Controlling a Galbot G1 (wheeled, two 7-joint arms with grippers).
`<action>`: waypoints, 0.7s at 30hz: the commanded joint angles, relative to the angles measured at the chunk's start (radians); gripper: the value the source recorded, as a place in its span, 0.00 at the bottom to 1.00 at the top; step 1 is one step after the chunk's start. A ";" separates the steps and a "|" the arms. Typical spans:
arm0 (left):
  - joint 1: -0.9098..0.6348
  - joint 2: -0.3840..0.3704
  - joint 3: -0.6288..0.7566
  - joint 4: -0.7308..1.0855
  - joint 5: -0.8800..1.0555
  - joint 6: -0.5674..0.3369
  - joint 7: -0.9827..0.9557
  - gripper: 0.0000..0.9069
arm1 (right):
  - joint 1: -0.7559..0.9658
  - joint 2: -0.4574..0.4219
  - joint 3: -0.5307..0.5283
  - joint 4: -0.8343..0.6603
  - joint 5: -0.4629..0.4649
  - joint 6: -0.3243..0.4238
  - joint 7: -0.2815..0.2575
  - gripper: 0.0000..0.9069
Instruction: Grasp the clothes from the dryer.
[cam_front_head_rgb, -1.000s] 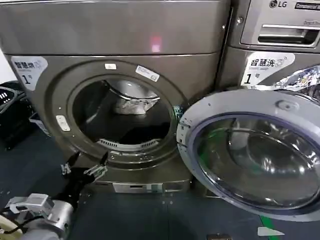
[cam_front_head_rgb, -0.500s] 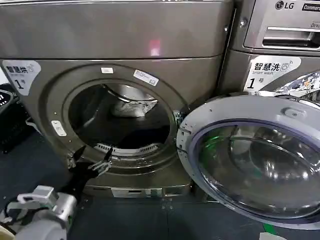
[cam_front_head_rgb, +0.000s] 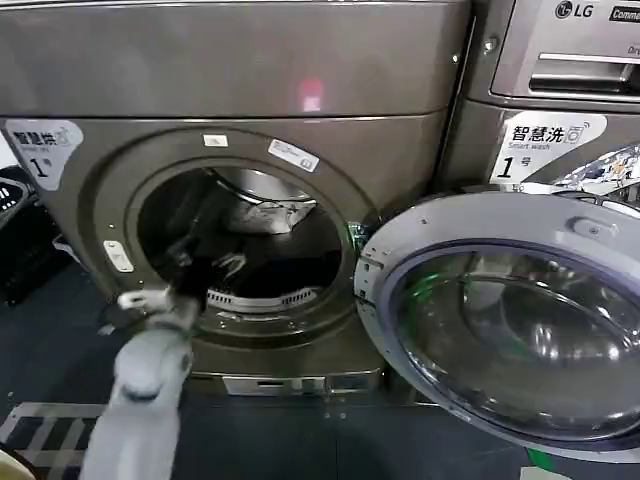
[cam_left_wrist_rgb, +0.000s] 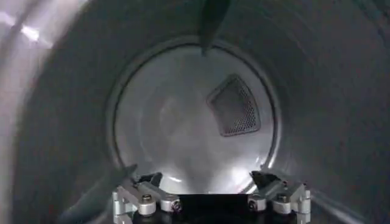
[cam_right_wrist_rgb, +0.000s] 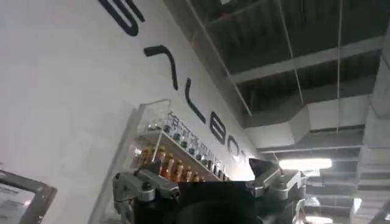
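We see the left gripper (cam_front_head_rgb: 205, 262), fingers spread wide and empty, inside the dryer (cam_front_head_rgb: 90, 80) porthole, short of the clothes (cam_front_head_rgb: 268, 216) at its back.

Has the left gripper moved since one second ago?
Yes. The left gripper rose from below the dryer porthole's lower rim into the opening, toward the clothes.

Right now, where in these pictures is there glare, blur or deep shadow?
Head view: the left arm is motion-smeared, a pink glare spot sits on the dryer, and the open door glass mirrors the room. Left wrist view: the drum's back wall shines while its sides fall dark.
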 joint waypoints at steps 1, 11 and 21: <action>-0.239 -0.023 0.027 0.366 0.034 -0.078 0.030 1.00 | 0.006 -0.002 -0.007 0.002 0.001 0.001 -0.004 1.00; -0.408 -0.048 0.041 0.638 0.051 -0.114 0.085 1.00 | 0.015 -0.010 -0.006 0.002 0.005 0.008 -0.013 1.00; -0.514 -0.023 0.216 0.813 0.029 -0.078 0.321 1.00 | 0.012 -0.010 0.006 0.000 0.015 0.016 -0.019 1.00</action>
